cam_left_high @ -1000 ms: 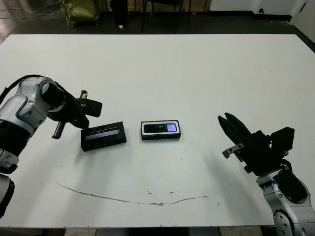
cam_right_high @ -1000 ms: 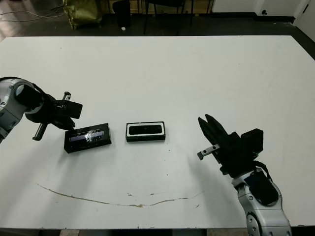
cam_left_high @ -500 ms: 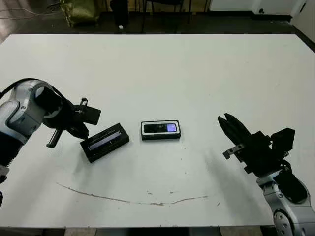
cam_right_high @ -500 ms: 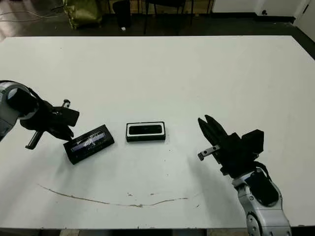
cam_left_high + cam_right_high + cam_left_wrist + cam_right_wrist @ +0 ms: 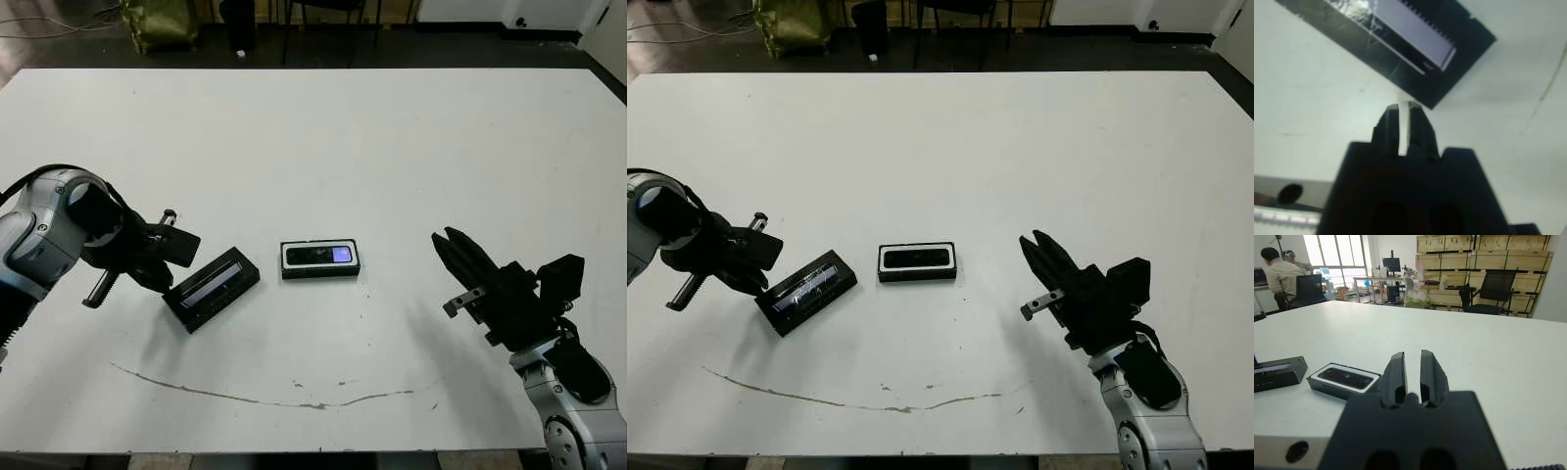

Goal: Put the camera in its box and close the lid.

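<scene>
At frame centre, the slim black camera (image 5: 320,256) lies in its white-lined black box (image 5: 287,259). The flat black lid (image 5: 212,289) lies askew at centre-left, touching the left pincer (image 5: 174,262), pressed together. The right pincer (image 5: 454,249), lower right, likewise nearly pressed together, holds nothing.

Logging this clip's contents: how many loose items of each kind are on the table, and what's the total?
Camera: 1, lying in the box
Box: 1
Lid: 1, off the box
Total: 3
</scene>
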`<state>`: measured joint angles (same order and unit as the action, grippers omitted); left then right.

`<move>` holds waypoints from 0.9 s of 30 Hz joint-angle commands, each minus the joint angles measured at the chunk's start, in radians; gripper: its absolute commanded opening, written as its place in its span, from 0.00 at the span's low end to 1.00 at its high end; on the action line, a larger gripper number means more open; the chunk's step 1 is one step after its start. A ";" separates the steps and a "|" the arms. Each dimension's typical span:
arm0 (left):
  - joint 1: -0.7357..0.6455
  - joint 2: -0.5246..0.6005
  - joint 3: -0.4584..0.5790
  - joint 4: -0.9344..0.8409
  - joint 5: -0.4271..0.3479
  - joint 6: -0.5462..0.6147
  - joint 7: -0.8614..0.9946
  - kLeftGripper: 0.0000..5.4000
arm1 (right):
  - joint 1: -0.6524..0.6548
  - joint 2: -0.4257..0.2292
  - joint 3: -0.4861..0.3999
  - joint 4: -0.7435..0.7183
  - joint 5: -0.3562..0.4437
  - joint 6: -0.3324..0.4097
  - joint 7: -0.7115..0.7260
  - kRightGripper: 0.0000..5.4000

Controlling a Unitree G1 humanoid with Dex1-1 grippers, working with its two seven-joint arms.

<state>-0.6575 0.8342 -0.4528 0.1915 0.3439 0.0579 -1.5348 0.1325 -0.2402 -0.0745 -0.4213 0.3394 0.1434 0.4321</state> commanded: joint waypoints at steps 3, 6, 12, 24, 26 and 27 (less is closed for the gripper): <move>0.013 0.033 0.011 0.062 0.028 -0.002 0.069 0.00 | 0.004 0.000 0.002 0.054 0.009 -0.064 0.040 0.00; 0.005 0.046 0.012 0.074 0.045 0.024 0.082 0.00 | 0.003 -0.001 0.005 0.070 0.002 -0.087 0.046 0.00; 0.040 0.108 0.109 0.025 0.034 0.024 0.183 0.00 | 0.009 -0.005 0.012 0.060 -0.006 -0.083 0.034 0.00; 0.303 0.070 0.584 -0.162 -0.328 0.092 0.463 0.00 | 0.005 -0.002 0.023 0.090 -0.006 -0.125 0.048 0.00; 0.373 0.016 0.654 -0.251 -0.399 0.144 0.540 0.00 | -0.001 -0.001 0.021 0.109 0.001 -0.145 0.063 0.00; 0.409 -0.015 0.685 -0.306 -0.422 0.179 0.589 0.00 | -0.003 -0.002 0.020 0.113 0.001 -0.148 0.065 0.00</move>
<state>-0.2990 0.8514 0.2014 -0.0681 -0.0531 0.1974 -0.9864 0.1238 -0.2360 -0.0523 -0.3294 0.3380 0.0015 0.4904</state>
